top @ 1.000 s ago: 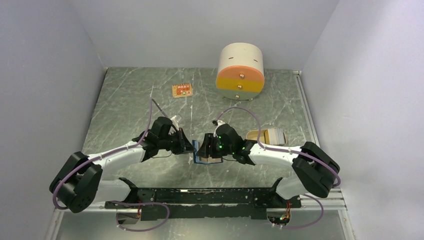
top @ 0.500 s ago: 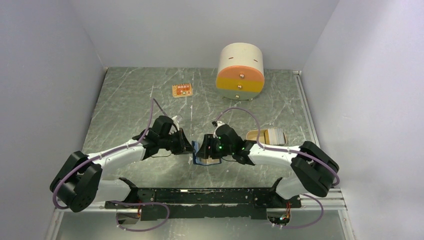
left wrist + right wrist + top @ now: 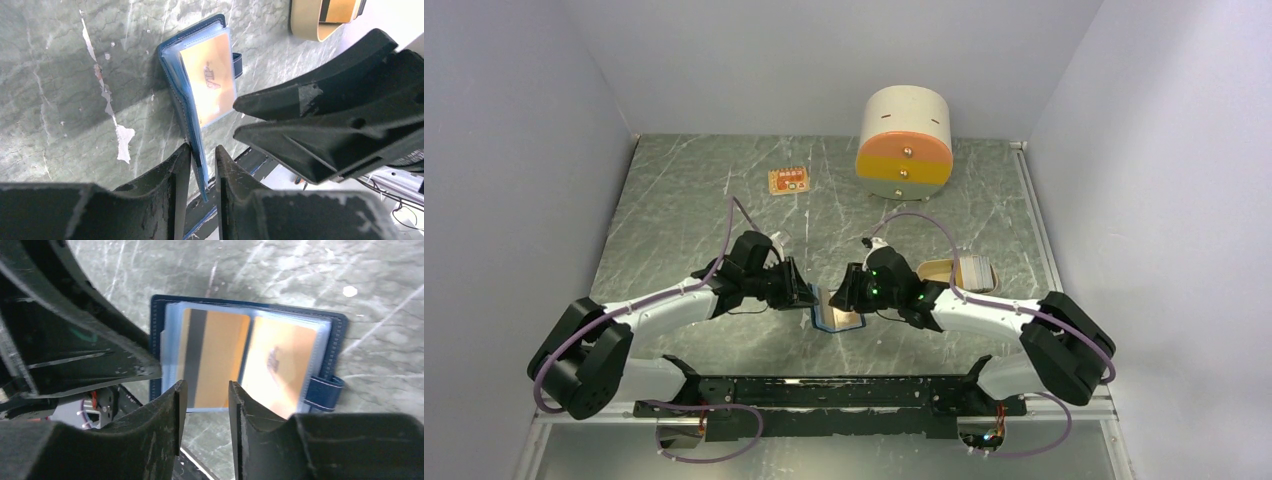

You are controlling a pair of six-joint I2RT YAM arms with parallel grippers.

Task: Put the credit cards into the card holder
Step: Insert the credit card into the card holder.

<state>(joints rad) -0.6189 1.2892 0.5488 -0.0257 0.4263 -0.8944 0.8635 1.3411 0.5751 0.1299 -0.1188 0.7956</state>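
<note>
The navy card holder [image 3: 836, 318] lies open on the grey marble table between my two grippers. In the right wrist view the card holder [image 3: 335, 325] shows clear sleeves with a tan credit card [image 3: 217, 360] with a dark stripe in the left sleeve and another card [image 3: 282, 360] in the right one. My left gripper [image 3: 812, 297] is part open around the holder's left cover edge [image 3: 197, 150]. My right gripper [image 3: 844, 294] is open and empty, just above the holder's near edge [image 3: 205, 390]. More tan cards [image 3: 959, 270] lie to the right.
A cream-and-orange round drawer unit [image 3: 904, 135] stands at the back. A small orange tag [image 3: 789, 181] lies at the back left. Grey walls close in both sides. The arms' black base rail [image 3: 824, 395] runs along the near edge.
My right gripper has drawn back to the right off the card holder, so more of the open holder and its cards shows. My left gripper has held its place.
</note>
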